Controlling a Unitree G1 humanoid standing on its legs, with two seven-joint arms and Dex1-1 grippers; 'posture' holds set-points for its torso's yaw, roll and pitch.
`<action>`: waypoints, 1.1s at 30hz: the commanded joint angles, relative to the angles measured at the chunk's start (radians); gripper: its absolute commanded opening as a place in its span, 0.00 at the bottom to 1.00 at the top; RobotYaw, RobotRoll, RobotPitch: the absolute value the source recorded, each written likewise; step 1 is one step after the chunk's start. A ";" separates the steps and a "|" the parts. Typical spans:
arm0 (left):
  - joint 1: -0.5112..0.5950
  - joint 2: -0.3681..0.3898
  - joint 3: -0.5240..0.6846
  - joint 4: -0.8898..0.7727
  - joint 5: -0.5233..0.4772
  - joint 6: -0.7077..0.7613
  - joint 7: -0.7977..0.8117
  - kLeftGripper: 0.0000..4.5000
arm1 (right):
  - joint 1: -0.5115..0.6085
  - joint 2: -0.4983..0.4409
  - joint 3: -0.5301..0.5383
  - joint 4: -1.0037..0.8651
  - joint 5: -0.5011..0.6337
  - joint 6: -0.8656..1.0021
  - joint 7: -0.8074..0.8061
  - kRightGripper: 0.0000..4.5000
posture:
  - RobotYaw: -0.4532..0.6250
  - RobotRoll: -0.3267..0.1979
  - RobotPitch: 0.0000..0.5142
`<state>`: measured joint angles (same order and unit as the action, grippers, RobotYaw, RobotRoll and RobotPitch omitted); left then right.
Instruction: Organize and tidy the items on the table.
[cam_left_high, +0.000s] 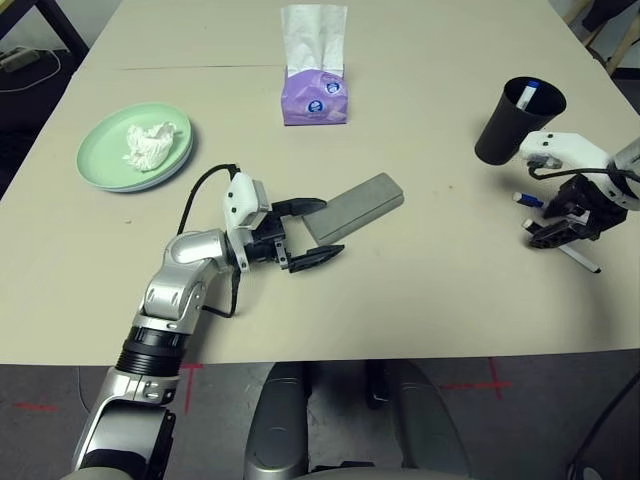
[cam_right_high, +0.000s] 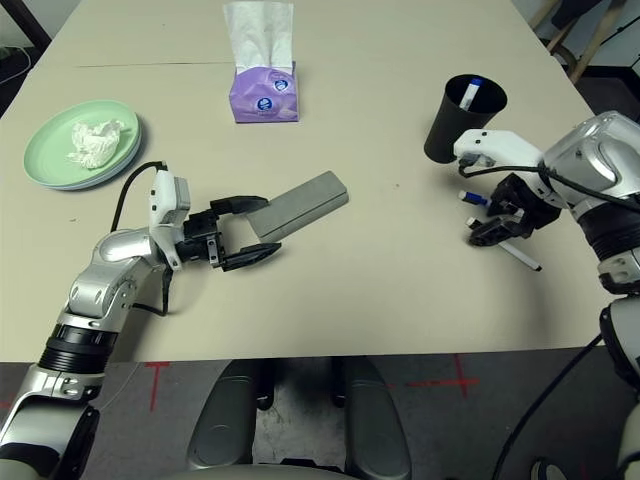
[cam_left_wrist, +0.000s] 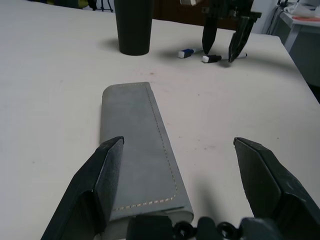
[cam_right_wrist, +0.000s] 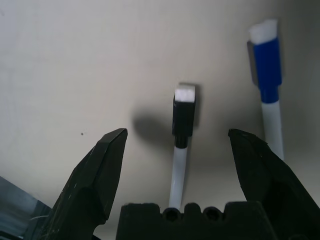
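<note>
A grey glasses case (cam_left_high: 360, 205) lies slanted at the table's middle. My left gripper (cam_left_high: 330, 227) is open with the case's near end between its fingers (cam_left_wrist: 100, 185); the case (cam_left_wrist: 135, 145) sits close to one finger. At the right, my right gripper (cam_left_high: 555, 225) points down, open, straddling a white pen with a black cap (cam_right_wrist: 182, 130). A blue-capped pen (cam_right_wrist: 267, 90) lies just beside it. The black cup (cam_left_high: 518, 120) stands behind them with one pen (cam_left_high: 529, 95) in it. A crumpled white tissue (cam_left_high: 150, 143) rests on the light green plate (cam_left_high: 95, 150) at the far left.
A purple tissue box (cam_left_high: 315, 95) stands at the back centre. The table (cam_left_high: 440, 290) has bare beige top between the case and the pens and along the front edge. A floor with red tape marks lies below the front edge.
</note>
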<state>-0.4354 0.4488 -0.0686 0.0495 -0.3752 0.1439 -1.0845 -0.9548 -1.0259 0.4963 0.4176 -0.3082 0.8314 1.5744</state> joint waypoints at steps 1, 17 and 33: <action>-0.004 -0.011 -0.014 0.007 0.004 -0.014 -0.003 0.99 | 0.028 -0.012 -0.016 -0.058 0.001 0.067 -0.029 1.00 | 0.48 0.62 0.54; -0.011 -0.018 -0.015 0.019 0.011 -0.030 0.004 0.99 | -0.004 0.003 0.017 -0.083 0.018 0.145 -0.074 1.00 | 0.49 0.62 0.53; -0.001 -0.009 -0.014 -0.004 0.010 -0.026 0.015 1.00 | 0.027 0.011 0.040 -0.142 0.029 0.171 -0.068 0.26 | 0.51 0.62 0.52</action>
<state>-0.4552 0.4353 -0.0723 0.0574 -0.3717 0.1181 -1.0686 -0.9421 -1.0064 0.5173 0.2984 -0.2927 0.9940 1.4935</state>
